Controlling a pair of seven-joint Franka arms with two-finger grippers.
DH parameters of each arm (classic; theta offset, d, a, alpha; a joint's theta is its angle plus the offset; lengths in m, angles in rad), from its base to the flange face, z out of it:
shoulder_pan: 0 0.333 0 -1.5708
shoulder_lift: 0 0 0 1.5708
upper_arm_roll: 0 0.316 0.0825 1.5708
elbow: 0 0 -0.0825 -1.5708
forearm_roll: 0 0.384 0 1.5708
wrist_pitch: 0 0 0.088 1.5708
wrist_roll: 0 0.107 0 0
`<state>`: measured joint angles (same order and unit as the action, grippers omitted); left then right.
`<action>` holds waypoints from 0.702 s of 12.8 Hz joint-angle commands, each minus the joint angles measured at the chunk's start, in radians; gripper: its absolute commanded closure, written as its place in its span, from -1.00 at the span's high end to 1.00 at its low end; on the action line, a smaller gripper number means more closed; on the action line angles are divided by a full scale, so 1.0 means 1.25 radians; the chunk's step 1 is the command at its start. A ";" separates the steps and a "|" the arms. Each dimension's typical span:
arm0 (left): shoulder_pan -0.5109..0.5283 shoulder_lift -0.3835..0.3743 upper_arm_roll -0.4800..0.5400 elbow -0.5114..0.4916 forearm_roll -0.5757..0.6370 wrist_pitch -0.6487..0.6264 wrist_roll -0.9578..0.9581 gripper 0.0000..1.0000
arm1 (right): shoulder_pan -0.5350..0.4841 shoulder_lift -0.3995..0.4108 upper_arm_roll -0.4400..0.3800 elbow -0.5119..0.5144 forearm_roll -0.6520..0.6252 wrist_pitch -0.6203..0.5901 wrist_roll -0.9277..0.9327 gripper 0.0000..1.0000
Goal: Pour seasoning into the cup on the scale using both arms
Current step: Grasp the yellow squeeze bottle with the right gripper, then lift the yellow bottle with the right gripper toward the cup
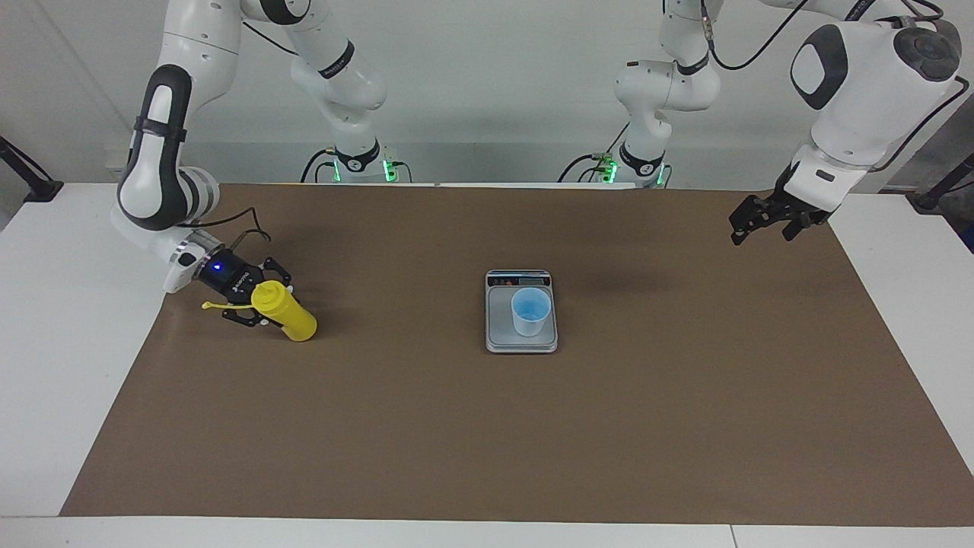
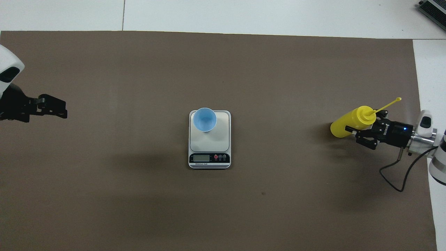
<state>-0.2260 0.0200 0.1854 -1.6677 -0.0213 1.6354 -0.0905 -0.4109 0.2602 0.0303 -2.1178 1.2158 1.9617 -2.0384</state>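
The yellow seasoning bottle is held tilted over the brown mat at the right arm's end of the table, its cap strap sticking out from the nozzle. My right gripper is at the bottle's upper part, one finger on each side, closed on it; it shows in the overhead view beside the bottle. The light-blue cup stands upright on the scale at the middle of the mat, and both show from overhead, cup and scale. My left gripper hangs open and empty in the air over the mat's edge at the left arm's end.
The brown mat covers most of the white table. The scale's dark display strip is at its end nearer the robots. A black cable loops off the right wrist over the mat.
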 commanded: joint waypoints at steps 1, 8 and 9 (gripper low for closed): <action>0.004 -0.021 -0.002 -0.026 0.012 0.015 -0.010 1.00 | 0.038 -0.026 0.008 0.029 -0.037 0.012 0.072 0.07; 0.005 -0.021 -0.002 -0.026 0.012 0.015 -0.010 1.00 | 0.220 -0.080 0.008 0.099 -0.256 0.133 0.261 0.07; 0.005 -0.021 -0.002 -0.024 0.012 0.015 -0.010 1.00 | 0.245 -0.081 0.010 0.115 -0.295 0.145 0.292 0.07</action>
<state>-0.2245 0.0200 0.1866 -1.6682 -0.0213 1.6354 -0.0910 -0.1410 0.1706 0.0349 -2.0056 0.9200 2.1171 -1.7476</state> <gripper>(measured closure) 0.000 0.463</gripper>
